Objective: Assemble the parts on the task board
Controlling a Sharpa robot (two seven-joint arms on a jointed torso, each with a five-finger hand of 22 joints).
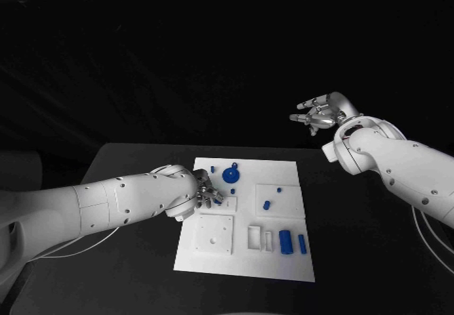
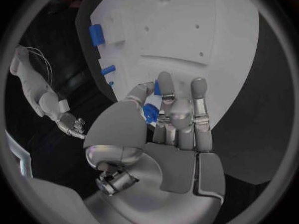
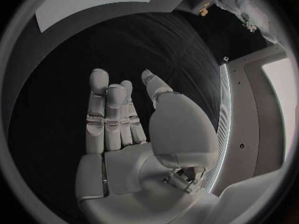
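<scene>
Left hand pinching blue part at task board edge, right hand raised, fingers apart.

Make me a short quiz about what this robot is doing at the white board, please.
1. True or false: the silver right hand rests on the white plastic task board.
2. Which hand pinches a small blue part? A) the silver left hand B) the right hand C) neither
3. Fill in: the round blue gear-like part sits near the board's ___ edge, far or near from the robot.

Key: 1 false, it is raised beyond the black table; 2 A; 3 far.
</scene>
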